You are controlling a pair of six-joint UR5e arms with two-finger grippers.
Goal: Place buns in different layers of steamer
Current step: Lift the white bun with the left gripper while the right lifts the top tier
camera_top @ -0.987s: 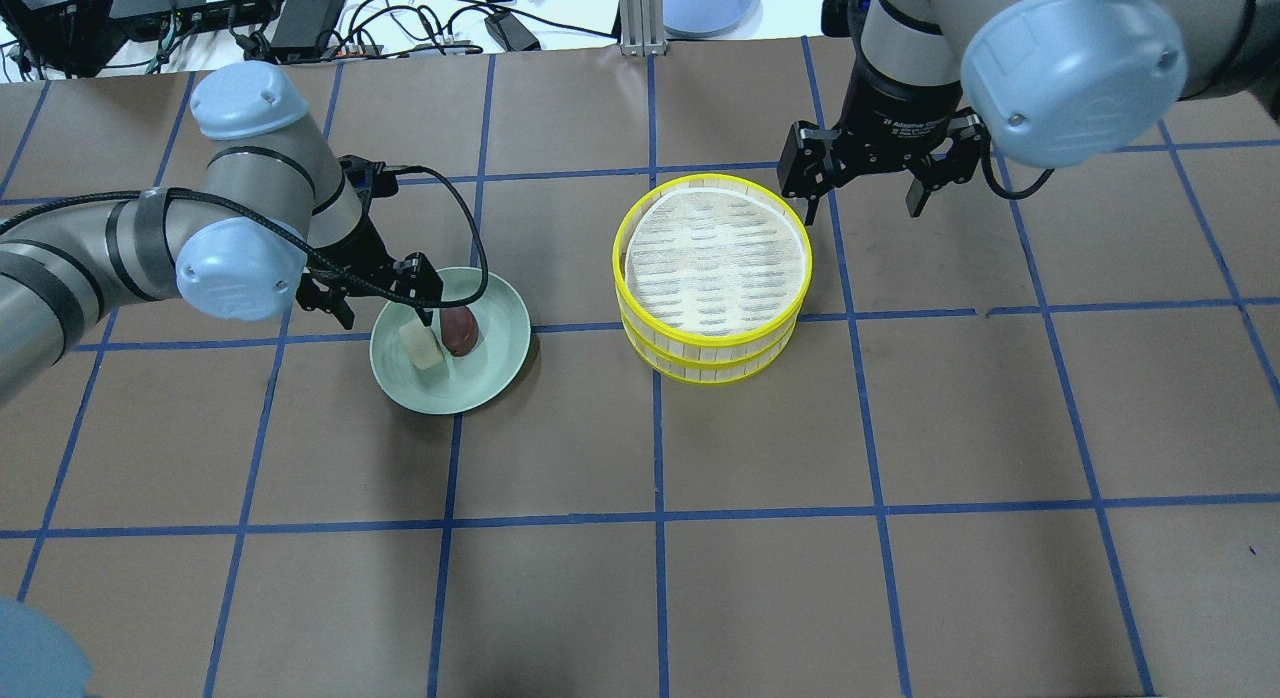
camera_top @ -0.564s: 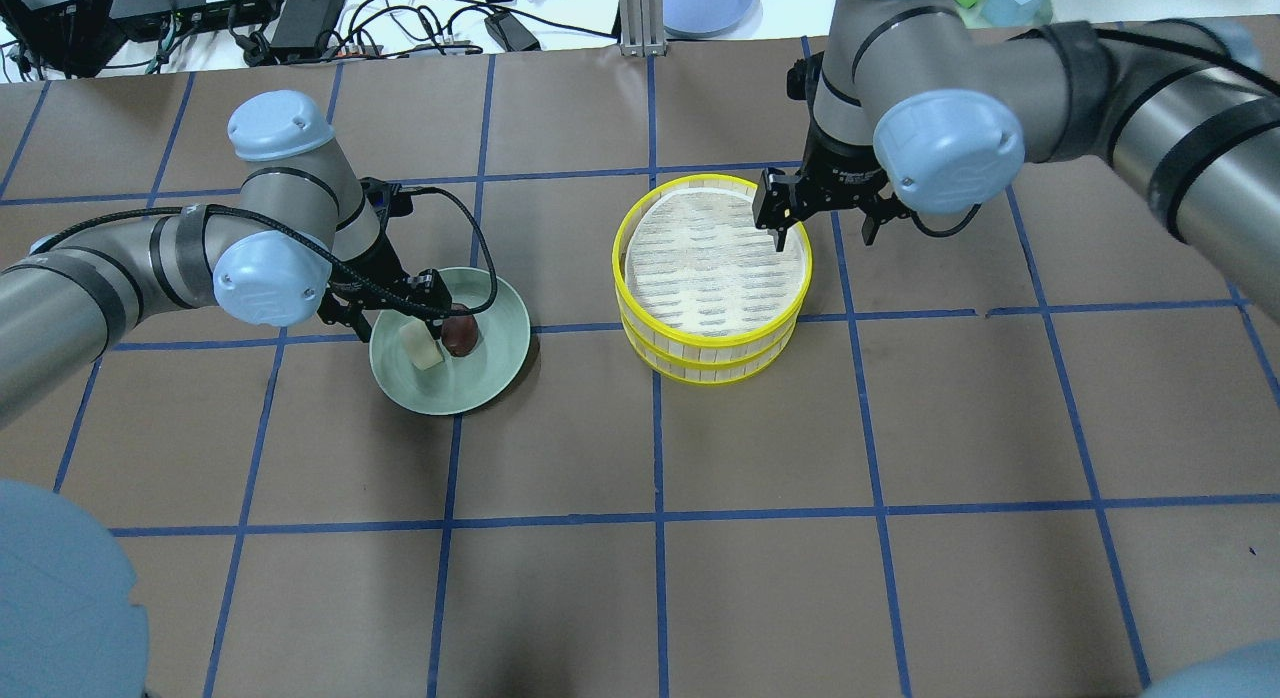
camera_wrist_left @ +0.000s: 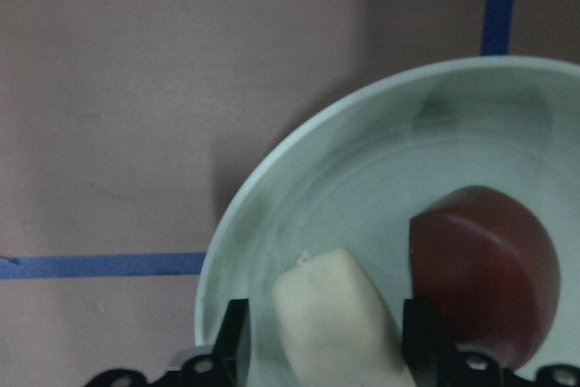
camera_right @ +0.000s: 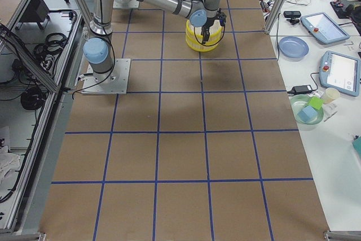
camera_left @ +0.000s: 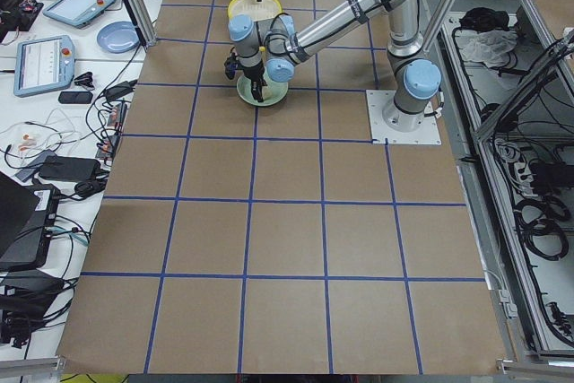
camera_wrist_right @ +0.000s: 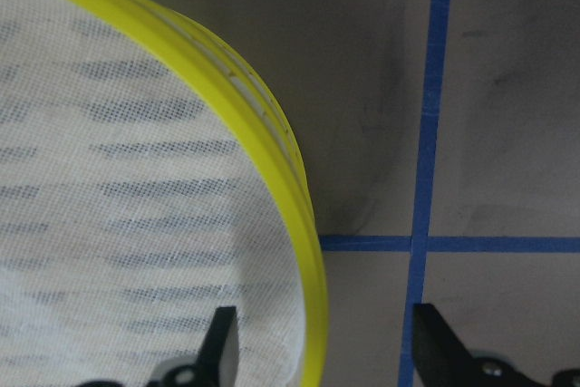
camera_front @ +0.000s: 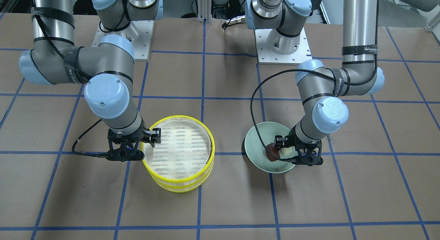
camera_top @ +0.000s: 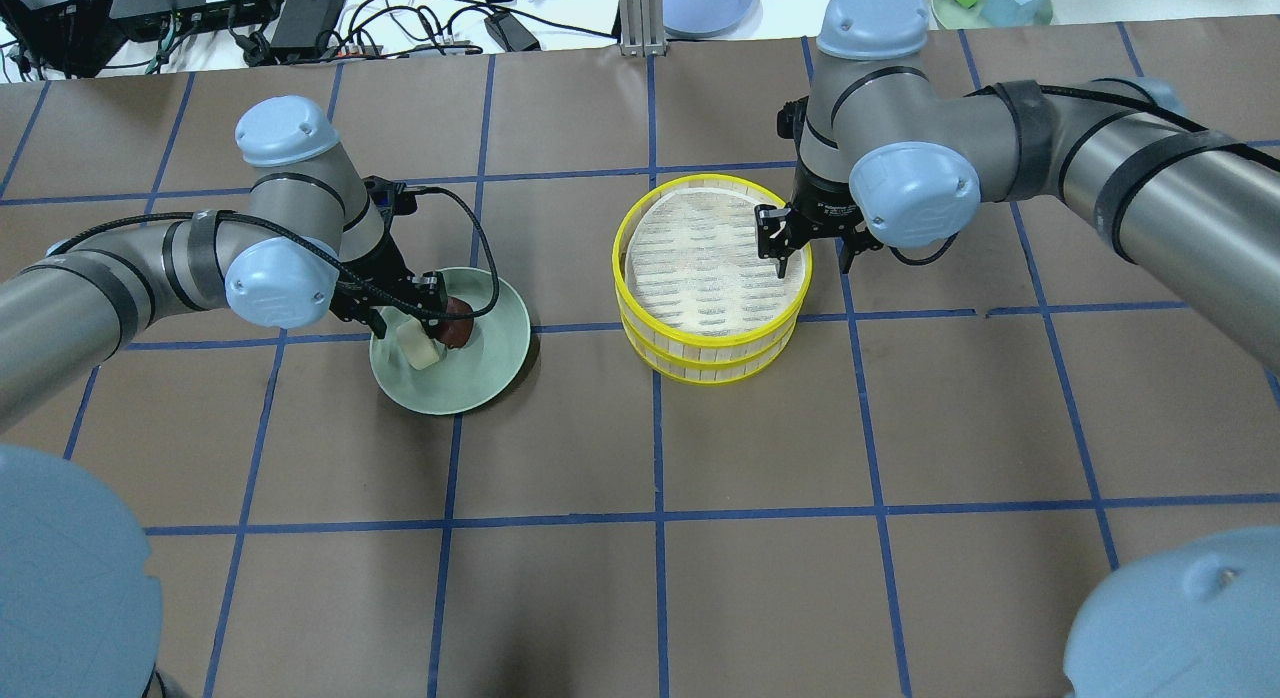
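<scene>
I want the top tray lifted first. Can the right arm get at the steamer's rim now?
Probably yes: the right gripper is open, one finger inside the yellow rim of the steamer, one outside, with nothing else between them.

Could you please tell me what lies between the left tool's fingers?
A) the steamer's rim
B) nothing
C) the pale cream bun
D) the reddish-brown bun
C: the left wrist view shows the pale cream bun between the left tool's fingers, the reddish-brown bun just outside them.
</scene>
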